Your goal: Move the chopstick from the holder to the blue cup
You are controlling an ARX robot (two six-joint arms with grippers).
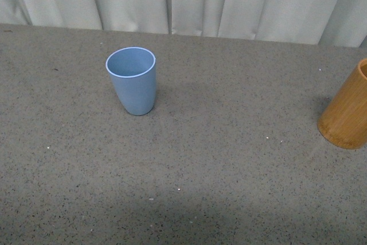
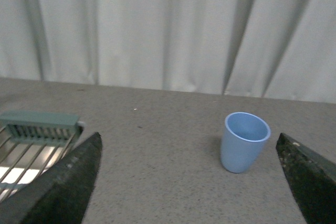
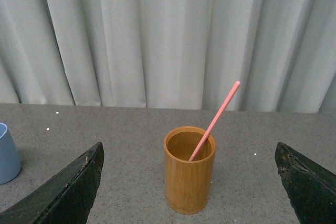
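Note:
The blue cup (image 1: 132, 80) stands upright and empty on the grey table, left of centre in the front view; it also shows in the left wrist view (image 2: 244, 141) and at the edge of the right wrist view (image 3: 7, 153). The orange-brown holder (image 1: 348, 109) stands at the right edge, cut off by the frame. In the right wrist view the holder (image 3: 189, 169) holds one pink chopstick (image 3: 215, 119) leaning out of it. My left gripper (image 2: 189, 145) is open, well short of the cup. My right gripper (image 3: 189, 148) is open, facing the holder from a distance. Neither gripper shows in the front view.
A metal rack with a grey-green end piece (image 2: 39, 125) lies on the table beside the left gripper. White curtains (image 1: 183, 1) hang behind the table's far edge. Grey speckled tabletop (image 1: 229, 159) lies between cup and holder.

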